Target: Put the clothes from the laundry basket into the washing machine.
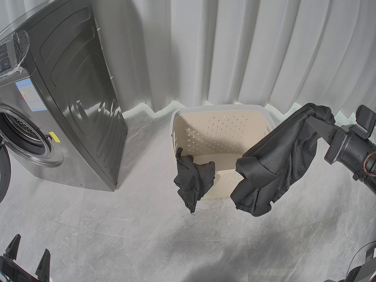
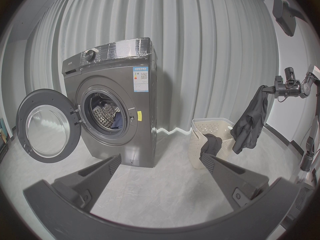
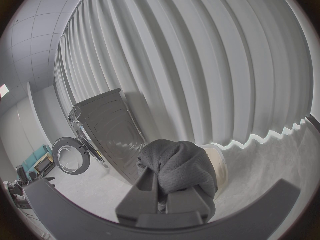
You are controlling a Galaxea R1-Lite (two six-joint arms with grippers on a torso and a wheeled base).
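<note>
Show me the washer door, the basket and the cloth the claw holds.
washer door (image 2: pixel 48 130), left wrist view, its glass window.
laundry basket (image 1: pixel 223 107), head view, its back rim.
held garment (image 1: pixel 278 157), head view, its hanging middle.

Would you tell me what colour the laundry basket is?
The basket is cream, clearest in the head view.

Washing machine (image 1: pixel 74 98): dark grey sheet metal, smooth semi-gloss, reflections on the side panel, crinkled clear plastic film (image 1: pixel 17 47) over the controls. Laundry basket (image 1: pixel 219 132): cream plastic, matt, perforated walls; hanging garment (image 1: pixel 278 165) and draped garment (image 1: pixel 194 179) both dark matt cloth, the first with a fine knit texture up close. Floor (image 1: pixel 137 224): smooth grey stone-look tile, low sheen; curtain (image 1: pixel 235 40): white matt cloth.
</note>
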